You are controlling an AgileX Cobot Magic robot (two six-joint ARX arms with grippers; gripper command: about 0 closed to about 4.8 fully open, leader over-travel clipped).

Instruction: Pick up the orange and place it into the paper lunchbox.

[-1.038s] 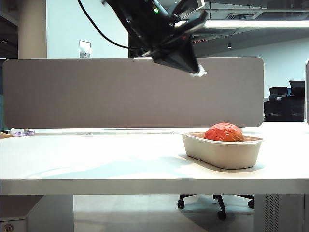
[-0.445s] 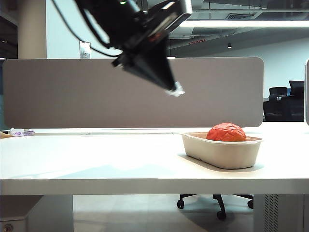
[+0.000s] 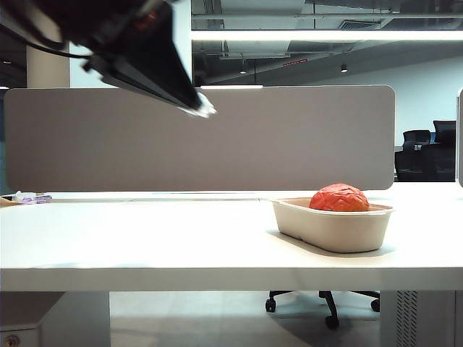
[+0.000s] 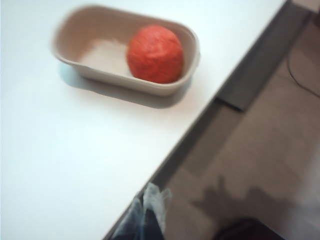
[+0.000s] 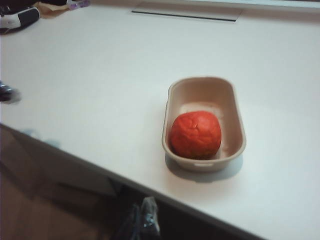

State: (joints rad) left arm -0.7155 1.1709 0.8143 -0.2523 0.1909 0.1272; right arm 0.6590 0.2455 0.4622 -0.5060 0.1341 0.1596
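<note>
White table (image 3: 145, 238) — orange (image 3: 338, 197) in paper lunchbox (image 3: 333, 228) — both closed grippers, left gripper (image 3: 199, 108) and right gripper (image 5: 145, 220), well apart.

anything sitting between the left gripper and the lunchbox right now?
Nothing. Exterior view: left gripper, shut, hangs high left of the paper lunchbox holding the orange; only bare table between.

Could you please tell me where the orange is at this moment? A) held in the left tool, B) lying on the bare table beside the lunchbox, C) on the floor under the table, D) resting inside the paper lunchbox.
D: the orange sits inside the paper lunchbox, towards one end of it, while the left tool hangs shut and empty high above the table, well off to the lunchbox's left in the exterior view.
</note>
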